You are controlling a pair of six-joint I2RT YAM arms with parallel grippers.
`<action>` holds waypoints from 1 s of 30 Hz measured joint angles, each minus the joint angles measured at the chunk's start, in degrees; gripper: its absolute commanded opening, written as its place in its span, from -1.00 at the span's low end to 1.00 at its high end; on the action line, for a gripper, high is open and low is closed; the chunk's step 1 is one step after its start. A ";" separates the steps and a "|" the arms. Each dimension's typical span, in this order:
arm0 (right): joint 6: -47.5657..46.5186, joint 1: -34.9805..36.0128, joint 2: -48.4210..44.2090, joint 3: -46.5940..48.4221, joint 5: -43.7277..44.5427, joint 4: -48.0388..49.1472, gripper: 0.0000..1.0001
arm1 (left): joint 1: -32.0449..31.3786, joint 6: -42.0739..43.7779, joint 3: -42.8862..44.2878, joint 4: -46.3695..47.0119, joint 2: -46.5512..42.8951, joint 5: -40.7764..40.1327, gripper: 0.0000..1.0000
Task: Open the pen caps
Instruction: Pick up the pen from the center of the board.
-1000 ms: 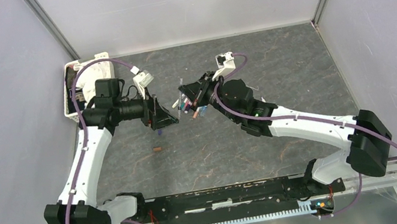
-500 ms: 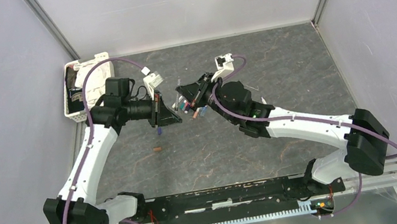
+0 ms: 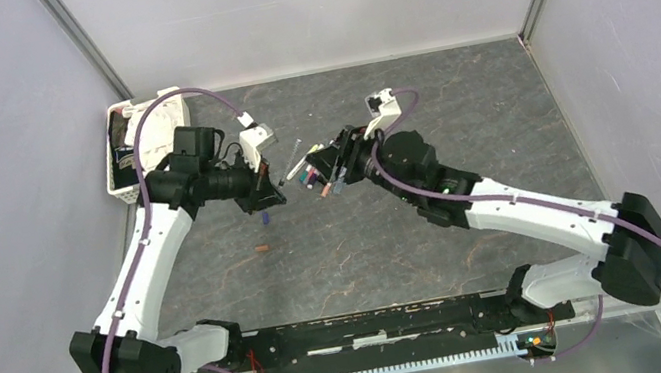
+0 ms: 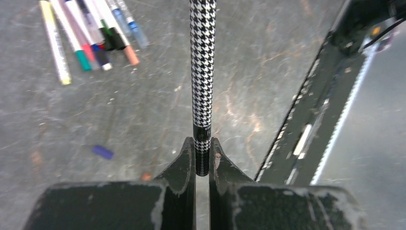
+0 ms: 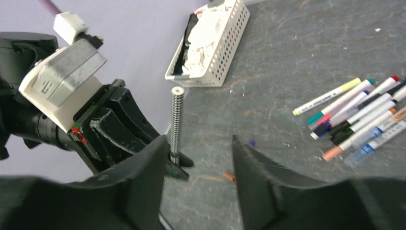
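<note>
My left gripper is shut on the black-banded end of a black-and-white houndstooth pen, which sticks straight out from its jaws. In the right wrist view the same pen shows between the fingers of my right gripper, which is open and holds nothing. From above, the left gripper and right gripper face each other with the pen between them. Two loose pen caps lie on the table, a blue one and an orange one. Several capped white pens lie in a pile.
A white perforated basket with white and black items stands at the back left by the wall. The pen pile lies under and beside the right gripper. The black rail of the arm bases runs along the near edge.
The left gripper has shut on the houndstooth pen. The right gripper has opened, let go of that pen and drawn back slightly to the right.
</note>
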 measured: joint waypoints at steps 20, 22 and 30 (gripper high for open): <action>-14.73 -14.69 12.66 12.83 -53.83 -26.29 0.44 | -16.81 46.75 -0.66 -18.73 -6.36 -31.32 -0.95; -14.08 -13.18 13.70 12.83 -56.50 -25.94 0.42 | -18.34 47.93 -1.07 -18.69 -6.38 -33.42 -0.95; -9.07 -8.81 16.74 11.08 -64.00 -18.82 0.35 | -21.44 48.92 -1.49 -18.60 -6.38 -37.57 -0.95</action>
